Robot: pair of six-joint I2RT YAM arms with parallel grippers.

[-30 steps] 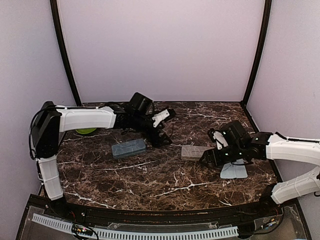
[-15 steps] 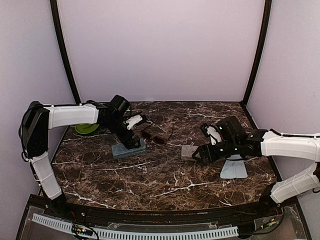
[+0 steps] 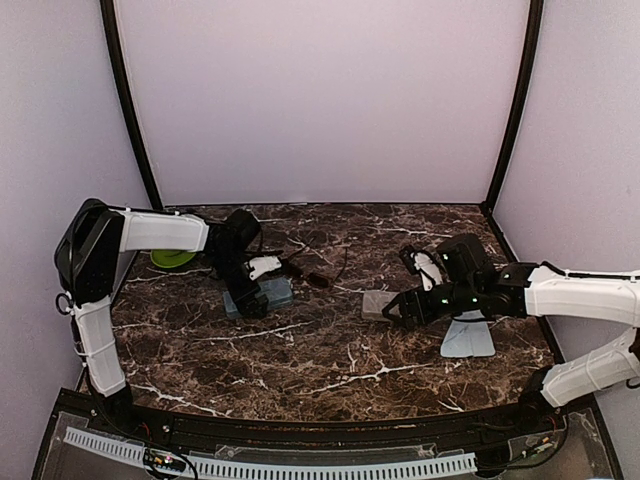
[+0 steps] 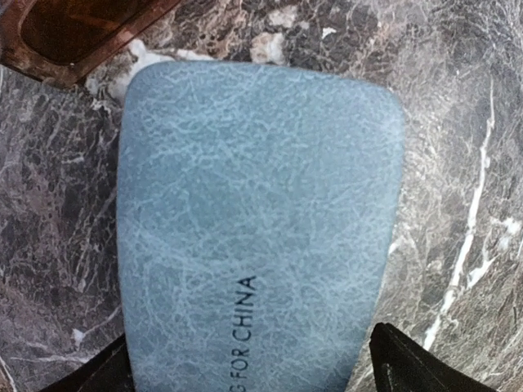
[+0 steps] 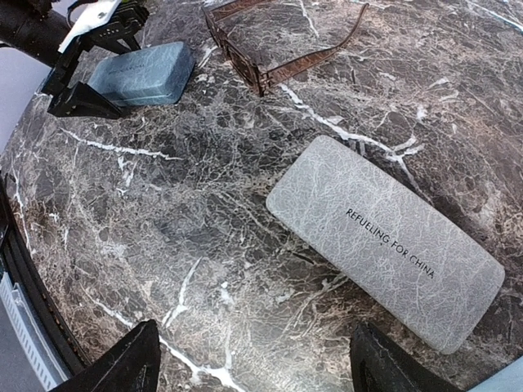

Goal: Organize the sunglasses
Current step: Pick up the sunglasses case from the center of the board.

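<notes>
Here, progress: early, as I judge it. Nothing is packed, both cases lie closed, and the sunglasses point(image 3: 305, 272), a brown pair, lie loose on the table point(image 3: 330, 370).
Left to do: open a case, lay the pair inside, close it. No view shows a second pair.
Left pincer point(image 3: 250, 292): jaws wide apart and holding nothing. They straddle the near end of the blue case point(image 3: 265, 296), which lies directly beneath.
Right pincer point(image 3: 393, 310): jaws apart and empty, with only bare marble between the tips.
Sunglasses: just beyond the left pincer, past the blue case's far corner, and well ahead of the right pincer.
Grey case point(image 3: 378, 303): just ahead of the right pincer's tips, apart from them.
Top view alone: both arms together, a pale cloth point(image 3: 467, 340) under the right arm behind its pincer, and a green object point(image 3: 172, 258) behind the left pincer.
Left wrist view alone: the blue case's grain and lettering, plus one frame corner. Whether the tips touch the case cannot be told.
Right wrist view alone: the grey case's printed lid and the unfolded temples.
</notes>
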